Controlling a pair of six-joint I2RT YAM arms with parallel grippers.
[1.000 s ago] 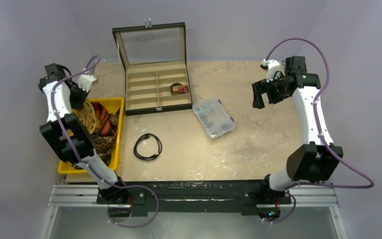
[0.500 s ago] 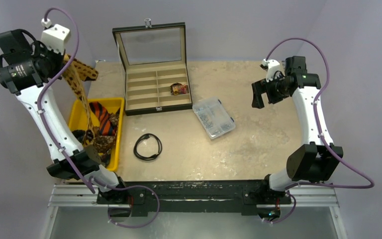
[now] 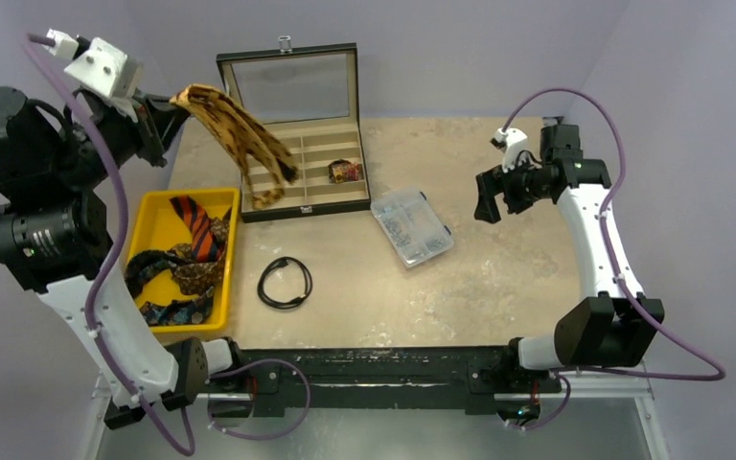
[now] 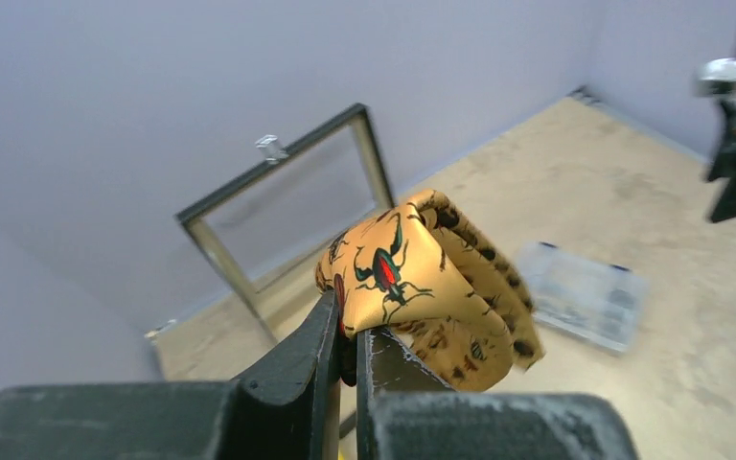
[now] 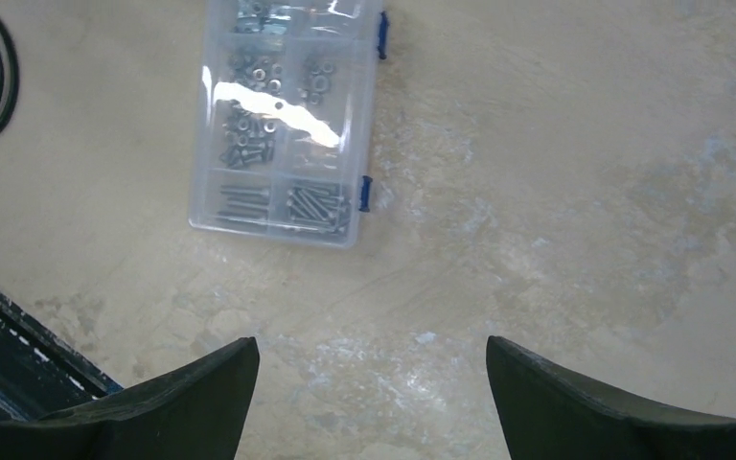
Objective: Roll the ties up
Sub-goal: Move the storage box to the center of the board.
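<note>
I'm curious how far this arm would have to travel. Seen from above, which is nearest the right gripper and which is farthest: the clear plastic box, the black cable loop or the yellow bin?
1. The clear plastic box, mid-table, just left of the right gripper.
2. The black cable loop, further left, toward the near edge.
3. The yellow bin, at the table's left edge.

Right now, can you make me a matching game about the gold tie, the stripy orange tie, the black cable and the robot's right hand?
Things:
1. gold tie
2. orange striped tie
3. black cable loop
4. right hand

Where or how:
A. lying in the yellow bin
B. open, holding nothing
C. pinched in the left hand, up in the air
D. flat on the table

Pairs: 1-C, 2-A, 3-D, 4-B
</note>
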